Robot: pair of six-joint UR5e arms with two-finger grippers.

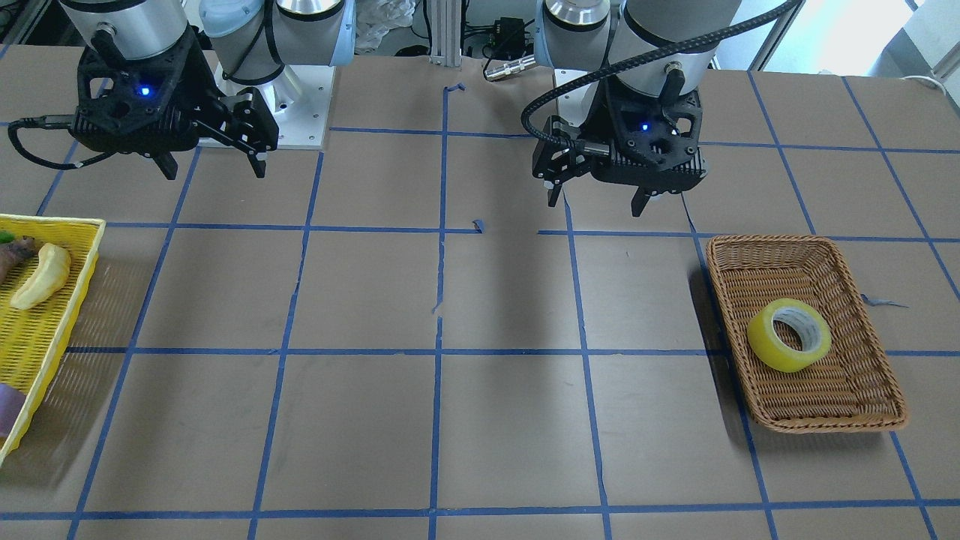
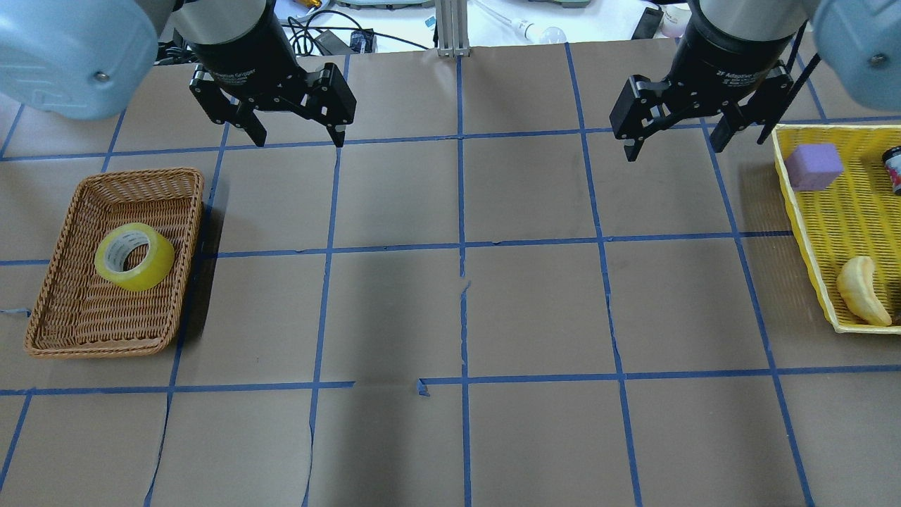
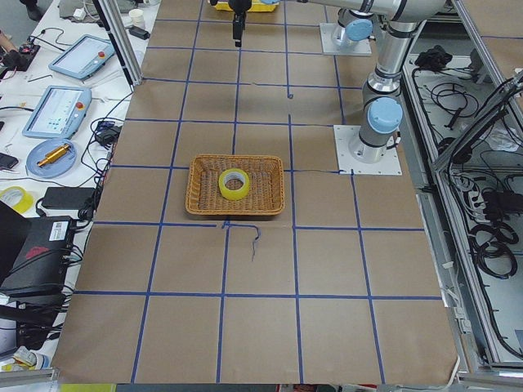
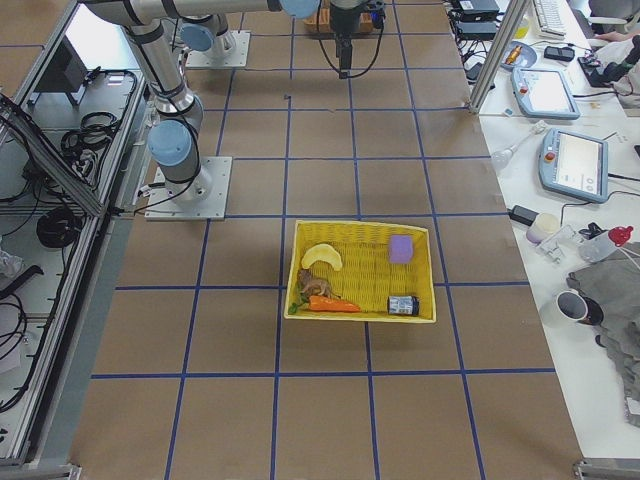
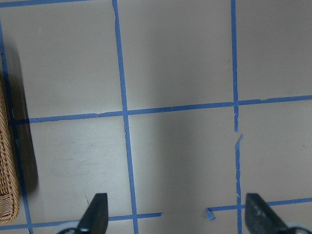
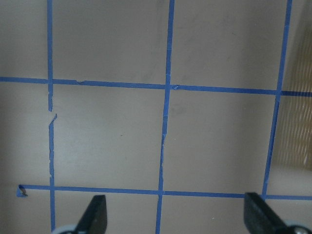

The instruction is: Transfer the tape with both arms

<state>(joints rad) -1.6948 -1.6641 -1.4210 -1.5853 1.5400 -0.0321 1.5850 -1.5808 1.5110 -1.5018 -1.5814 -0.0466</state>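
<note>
The yellow tape roll (image 2: 152, 272) lies flat in a brown wicker basket (image 2: 112, 174) at the table's left end; it also shows in the front view (image 1: 772, 346) and the left side view (image 3: 234, 193). My left gripper (image 2: 300, 139) hangs open and empty above the table, behind and to the right of the basket; it also shows in the front view (image 1: 596, 204). My right gripper (image 2: 673, 149) hangs open and empty near the far right, also in the front view (image 1: 216, 172). Both wrist views show open fingers over the table.
A yellow mesh basket (image 2: 845, 204) at the right end holds a banana (image 2: 862, 290), a purple block (image 2: 813, 167), a carrot (image 4: 330, 303) and a small jar (image 4: 403, 304). Blue tape lines grid the brown table. The wicker basket's edge (image 5: 7, 195) shows in the left wrist view.
</note>
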